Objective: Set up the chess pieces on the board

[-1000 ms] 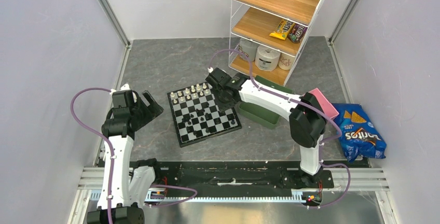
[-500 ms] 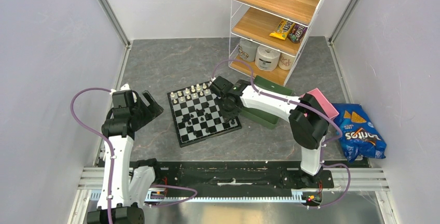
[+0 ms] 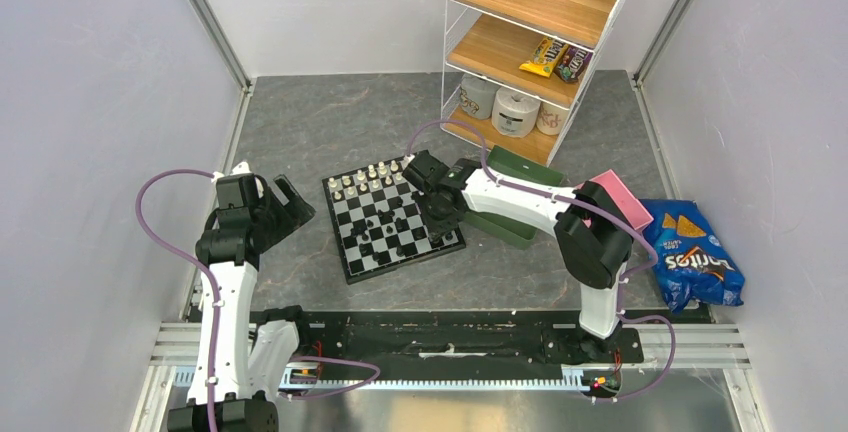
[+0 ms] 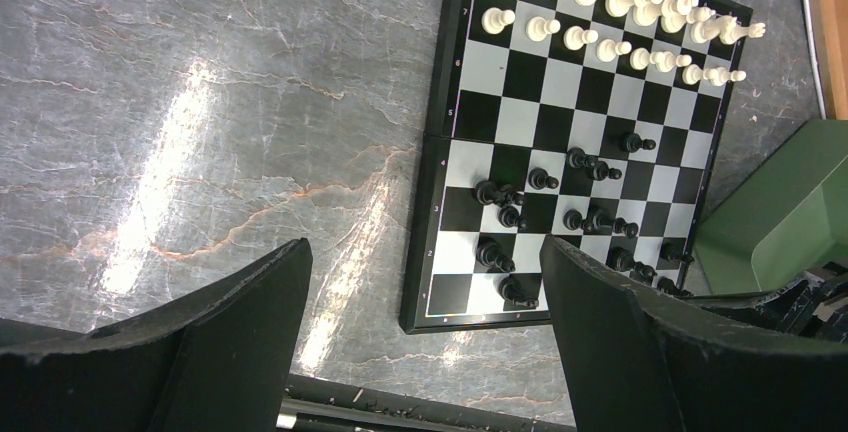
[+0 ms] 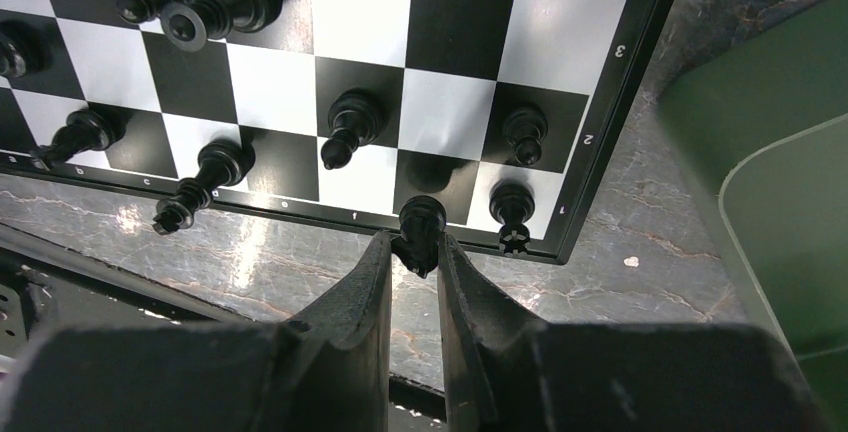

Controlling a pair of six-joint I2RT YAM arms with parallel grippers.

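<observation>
Right now the right gripper is pinched narrow on a held black piece. The little figure is clamped between both fingers, right over the near border of the board. Whether its base touches the board, I cannot tell.

It's crowded around that claw. Just to its right a black neighbour stands on the corner square, close beside the right finger, and another black one stands a square further ahead. Ahead and slightly left is one more dark figure. Further left, two tilted ones lean along the edge row. Off to the right, past the board's rim, sits the green tray, apart from the fingers.

From above, the right arm reaches in across that tray, with the pink tray and a bag of chips back by its elbow. The wire shelf stands beyond the claw.

Over on the other side, the left gripper is spread wide and holds nothing, above the grey table. The board lies ahead of it and to its right. The white pieces are lined up in two rows at the far end, and the black pieces are scattered over the nearer half.
</observation>
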